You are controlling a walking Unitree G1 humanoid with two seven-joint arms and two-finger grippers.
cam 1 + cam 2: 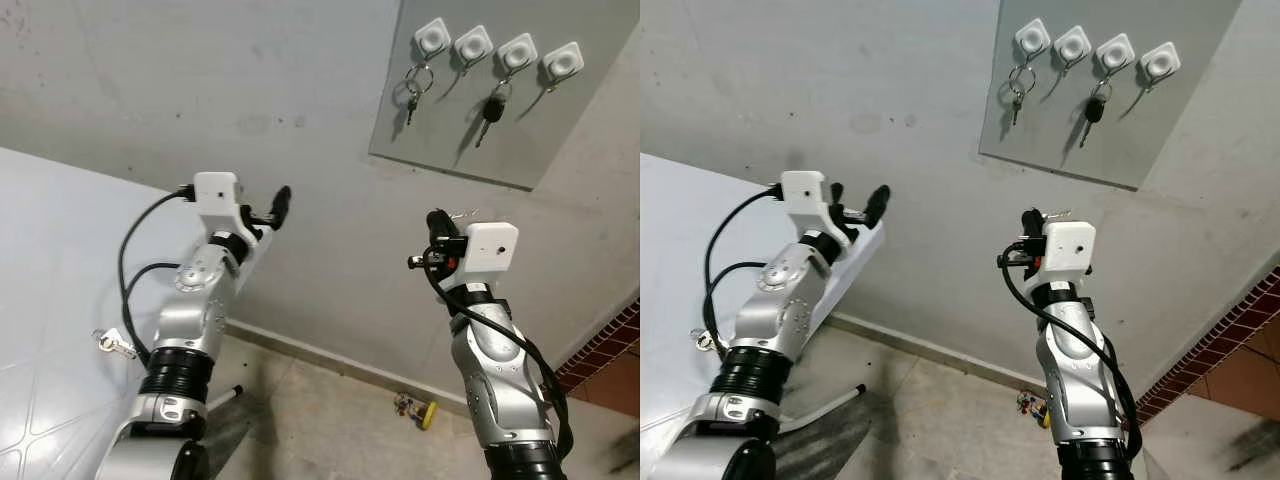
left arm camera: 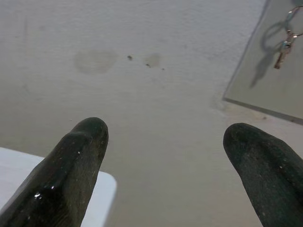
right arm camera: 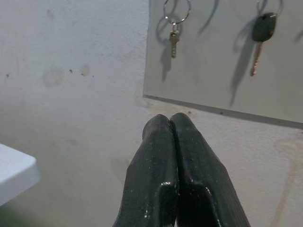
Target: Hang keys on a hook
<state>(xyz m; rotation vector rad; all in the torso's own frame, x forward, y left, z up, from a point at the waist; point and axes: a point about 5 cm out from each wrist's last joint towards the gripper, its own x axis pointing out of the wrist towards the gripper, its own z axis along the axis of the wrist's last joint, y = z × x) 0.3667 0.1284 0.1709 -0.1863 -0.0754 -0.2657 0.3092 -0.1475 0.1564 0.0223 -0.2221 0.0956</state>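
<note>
Below the grey hook board [image 1: 500, 110], and a little to the side of it, the right gripper [image 3: 170, 124] is raised toward the wall with its two black fingers pressed tight together, nothing visible between them. Left of the board, the left gripper [image 2: 165, 137] is also lifted, its fingers [image 2: 78, 156] spread wide apart with bare wall between them.

On the board sit four white hooks [image 1: 497, 48] in a row. A small silver key on a ring [image 1: 413, 92] hangs from the hook at the end nearest the left gripper, above both grippers and well apart from them. A black-headed key [image 1: 490, 112] hangs from the third hook, counting from that same end. Both keys hang with their long axes roughly up and down, blades pointing down the board.

A white table [image 1: 60, 260] stands against the wall to the left of the board, with a small bunch of keys [image 1: 113, 343] lying on it, partly hidden behind the left arm. Low on the floor by the wall under the board lies a small yellow object [image 1: 420, 410], too small to make out
</note>
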